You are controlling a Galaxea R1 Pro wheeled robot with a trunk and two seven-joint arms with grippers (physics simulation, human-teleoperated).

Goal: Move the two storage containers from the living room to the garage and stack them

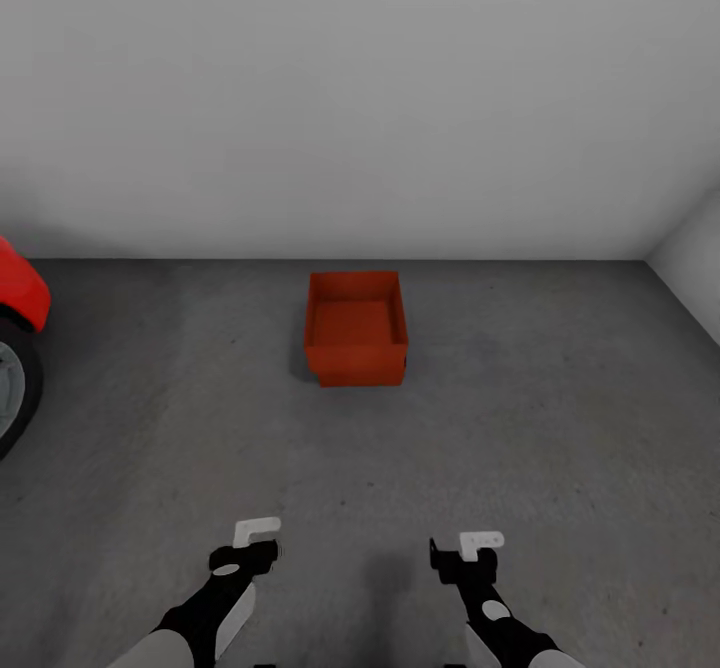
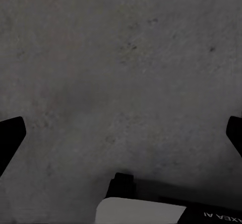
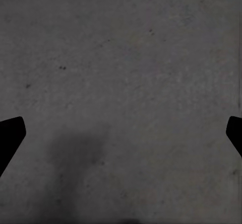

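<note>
A red-orange storage container [image 1: 355, 328] stands upright and lidless on the dark grey concrete floor [image 1: 200, 428] of the garage, close to the back wall and straight ahead of me. Its lower front edge shows a small step, and I cannot tell whether a second container sits under it. Well short of it, low in the head view, my left gripper [image 1: 258, 540] and right gripper [image 1: 470, 548] hover over bare floor. In the wrist views the left gripper [image 2: 121, 133] and right gripper [image 3: 121, 133] are open, dark fingertips [image 2: 10, 133] [image 3: 10, 133] spread wide with only concrete between them.
A red car [image 1: 20, 293] with its wheel [image 1: 10, 388] juts in at the left edge. A plain white wall [image 1: 360, 98] closes the back, and a side wall [image 1: 690, 238] meets it at the right. Open concrete lies between me and the container.
</note>
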